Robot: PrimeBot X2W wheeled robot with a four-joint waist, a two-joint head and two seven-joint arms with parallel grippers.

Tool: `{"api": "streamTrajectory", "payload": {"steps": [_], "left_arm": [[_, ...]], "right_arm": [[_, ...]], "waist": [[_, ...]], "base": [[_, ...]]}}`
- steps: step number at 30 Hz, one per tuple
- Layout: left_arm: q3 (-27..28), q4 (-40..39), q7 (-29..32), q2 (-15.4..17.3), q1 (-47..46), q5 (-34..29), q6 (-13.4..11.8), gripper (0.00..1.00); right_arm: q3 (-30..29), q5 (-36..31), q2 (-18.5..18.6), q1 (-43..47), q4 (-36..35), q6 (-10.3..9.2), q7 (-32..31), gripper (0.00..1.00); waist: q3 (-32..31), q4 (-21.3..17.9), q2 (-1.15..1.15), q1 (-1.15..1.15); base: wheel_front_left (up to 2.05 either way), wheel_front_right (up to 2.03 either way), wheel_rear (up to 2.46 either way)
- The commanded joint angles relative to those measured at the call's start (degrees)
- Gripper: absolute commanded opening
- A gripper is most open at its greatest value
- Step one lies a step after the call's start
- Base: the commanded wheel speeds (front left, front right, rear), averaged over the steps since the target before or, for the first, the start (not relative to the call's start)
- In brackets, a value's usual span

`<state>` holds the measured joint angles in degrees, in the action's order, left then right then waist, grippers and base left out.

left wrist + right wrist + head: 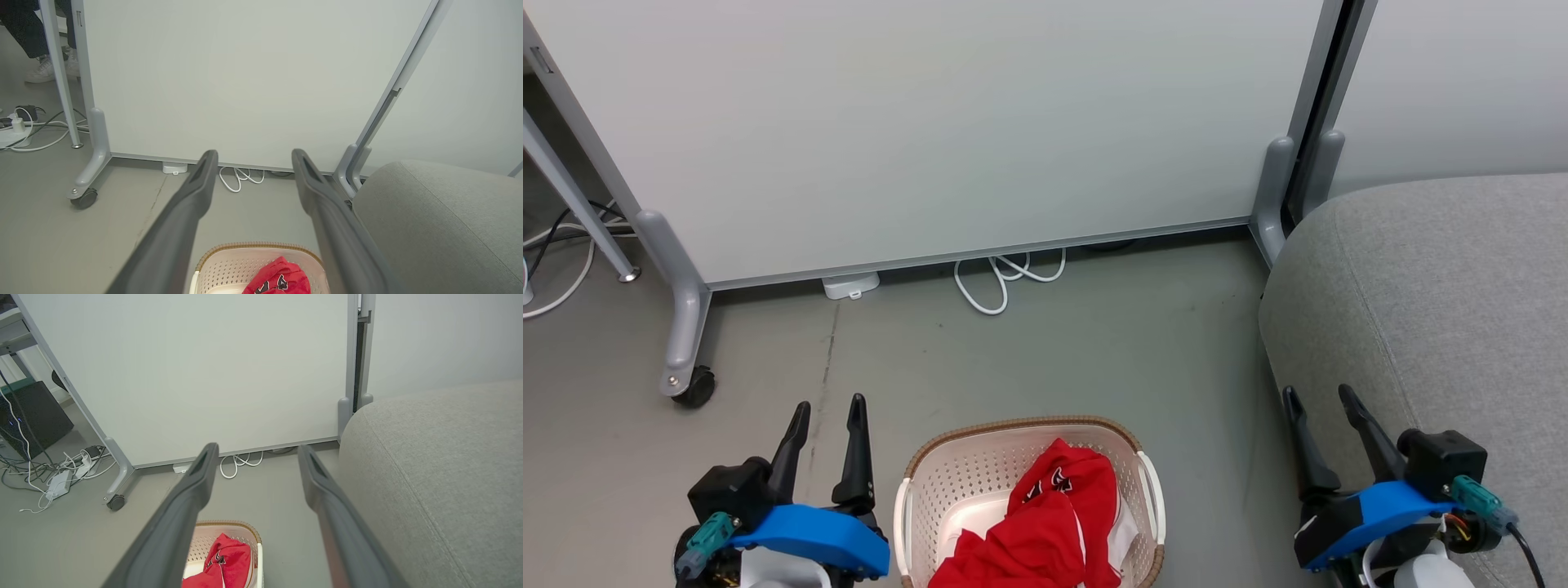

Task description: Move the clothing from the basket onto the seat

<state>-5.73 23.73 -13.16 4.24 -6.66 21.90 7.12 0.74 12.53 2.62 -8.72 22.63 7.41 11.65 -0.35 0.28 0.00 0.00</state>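
Red clothing with white trim and black-and-white lettering lies heaped in the cream perforated basket on the floor at the bottom centre of the head view. The clothing and the basket also show low between my left fingers, and the clothing sits in the basket in the right wrist view. The grey sofa seat fills the right side. My left gripper hangs open left of the basket. My right gripper hangs open right of the basket, before the seat's edge. Both are empty.
A pale wheeled partition stands behind the basket, its castor at the left. White cables and a small white box lie under it. More cables and a power strip lie at far left. A person's shoes show behind the partition.
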Motion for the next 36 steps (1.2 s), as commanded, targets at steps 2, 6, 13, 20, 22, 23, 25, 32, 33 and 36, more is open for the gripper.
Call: {"api": "streamTrajectory", "payload": {"steps": [2,6,13,20,22,23,25,32,33,36], "left_arm": [[-0.1,0.1,-0.6,0.2,-1.0,-1.4,0.5,1.0],[-0.3,0.4,-1.0,0.3,-1.0,-2.6,0.5,1.0],[-0.5,0.8,-1.7,0.5,-1.2,-5.0,0.5,1.0],[-0.7,1.0,-2.1,0.5,-1.2,-6.2,0.5,1.0],[-0.8,1.0,-2.1,0.5,-1.2,-6.1,0.5,1.0],[-0.8,1.0,-2.1,0.5,-1.2,-6.1,0.5,1.0],[-0.8,1.0,-2.1,0.5,-1.2,-6.0,0.5,1.0],[-1.0,1.0,-2.1,0.6,-1.1,-5.6,0.5,1.0],[-1.0,1.0,-2.1,0.7,-1.1,-5.6,0.5,1.0],[-1.1,1.0,-2.1,0.6,-1.0,-5.2,0.5,1.0]], "right_arm": [[0.2,-1.8,0.4,-0.9,0.1,0.12,0.5,1.0],[0.3,-3.4,0.4,-1.0,0.3,0.12,0.8,1.0],[0.4,-6.1,0.4,-1.1,0.8,0.09,1.3,1.0],[0.4,-7.5,0.4,-1.4,1.0,0.09,1.8,1.0],[0.5,-7.4,0.4,-1.3,1.0,0.09,1.9,1.0],[0.5,-7.3,0.4,-1.3,1.0,0.09,1.9,1.0],[0.5,-7.2,0.4,-1.4,1.1,0.09,1.9,1.0],[0.5,-7.0,0.4,-1.4,1.1,0.09,2.0,1.0],[0.5,-7.0,0.4,-1.4,1.1,0.09,2.0,1.0],[1.0,-6.6,0.4,-1.7,0.9,0.09,2.0,1.0]], "waist": [[0.0,0.0,0.0,0.0],[0.0,-0.1,0.0,0.0],[0.0,-0.1,0.0,0.0],[0.1,-0.1,0.0,0.0],[0.1,-0.1,0.0,0.0],[0.1,-0.1,0.0,0.0],[0.1,-0.1,0.0,0.0],[0.3,-0.1,0.0,0.0],[0.4,-0.1,0.0,0.0],[0.9,-0.5,0.0,0.0]], "base": [[0.0,0.0,0.0],[0.0,0.0,0.0],[0.0,0.0,0.0],[0.0,0.0,0.0],[0.0,0.0,0.0],[0.0,0.0,0.0],[0.0,0.0,0.0],[0.0,0.0,0.0],[0.0,0.0,0.0],[0.0,0.0,0.0]]}}
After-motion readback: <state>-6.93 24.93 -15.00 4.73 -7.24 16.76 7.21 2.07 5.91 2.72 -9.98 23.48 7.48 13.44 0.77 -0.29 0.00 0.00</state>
